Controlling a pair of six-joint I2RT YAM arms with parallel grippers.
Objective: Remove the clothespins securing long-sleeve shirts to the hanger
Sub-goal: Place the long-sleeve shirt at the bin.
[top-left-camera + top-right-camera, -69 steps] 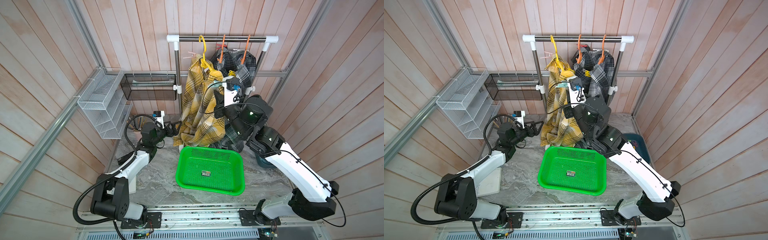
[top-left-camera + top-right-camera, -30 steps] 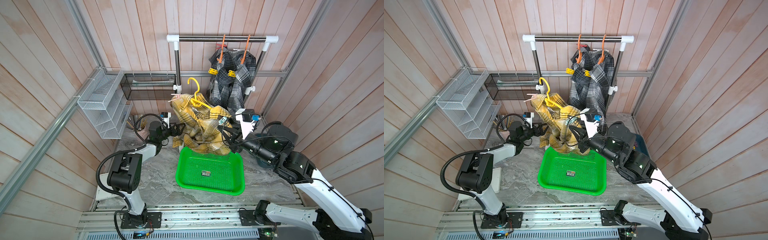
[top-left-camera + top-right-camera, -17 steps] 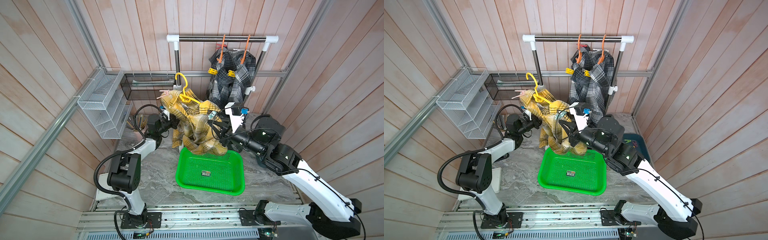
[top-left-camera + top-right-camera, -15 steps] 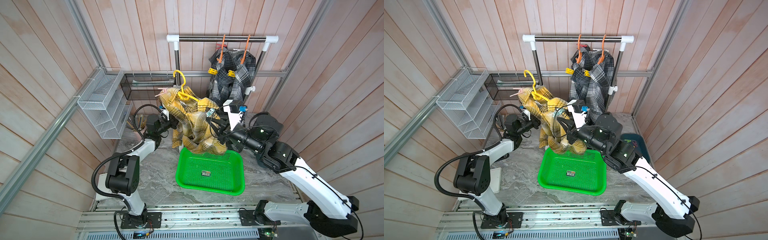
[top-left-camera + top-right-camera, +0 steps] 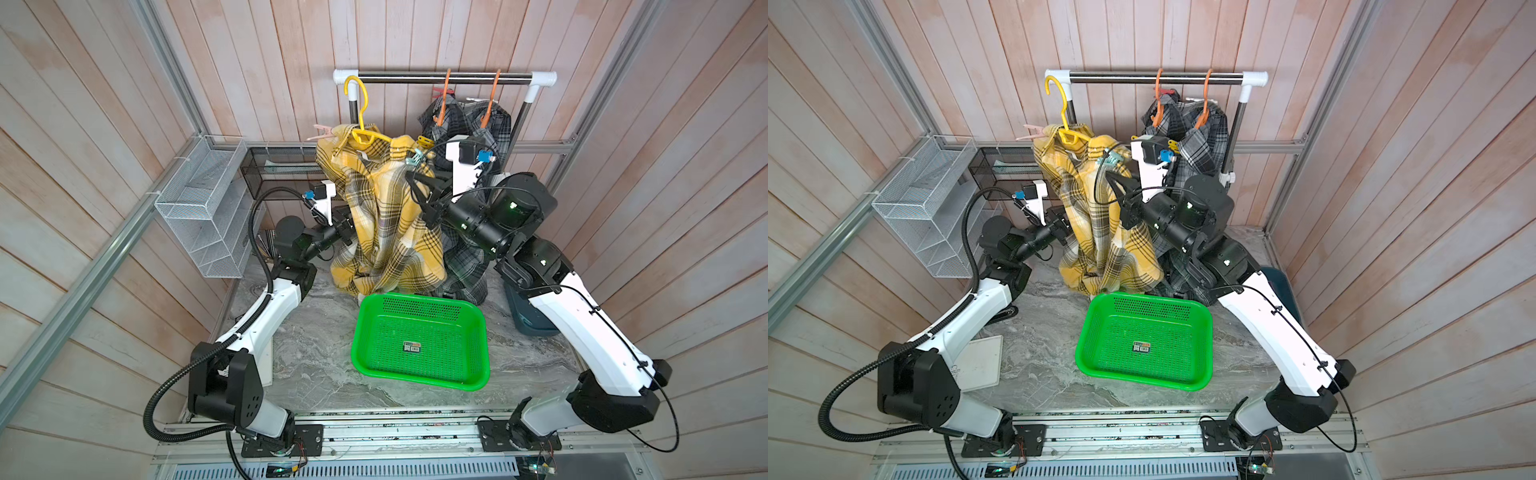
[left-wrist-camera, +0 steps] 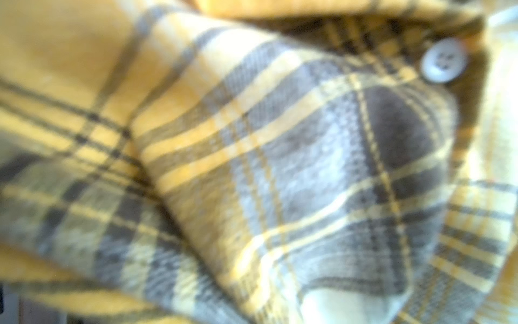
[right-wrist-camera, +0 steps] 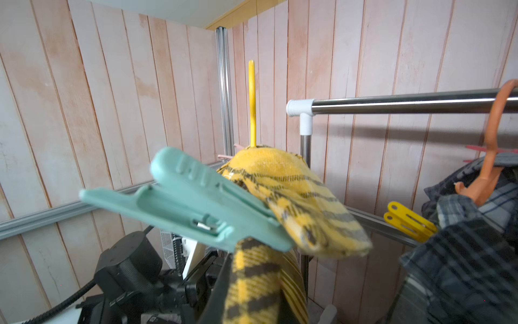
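Both top views: yellow shirt (image 5: 382, 224) on its yellow hanger (image 5: 362, 120), hook beside the rail's (image 5: 415, 75) end, hem just behind the green basket's (image 5: 361, 332) far rim. Closed against one shirt edge, the left gripper (image 5: 345, 232); pinching a fold at the other, the right gripper (image 5: 419, 195) — bare tabletop (image 5: 316, 353) beside the basket. Left wrist: plaid cloth filling everything, fingers unseen. Right wrist: teal clothespin (image 7: 185, 202) clamped on the shirt's shoulder, bare wall (image 7: 112, 98) behind, grey shirts (image 7: 471, 252) well aside.

- Yellow plaid shirt (image 5: 382, 224) hangs bunched and crumpled.
- Pale teal clothespin (image 7: 190, 202) clamps its shoulder fabric; beige clothespin (image 5: 322, 132) sits at the opposite shoulder.
- Two grey plaid shirts (image 5: 469, 124) hang side by side; yellow clothespin (image 7: 409, 221) seemingly clips one.
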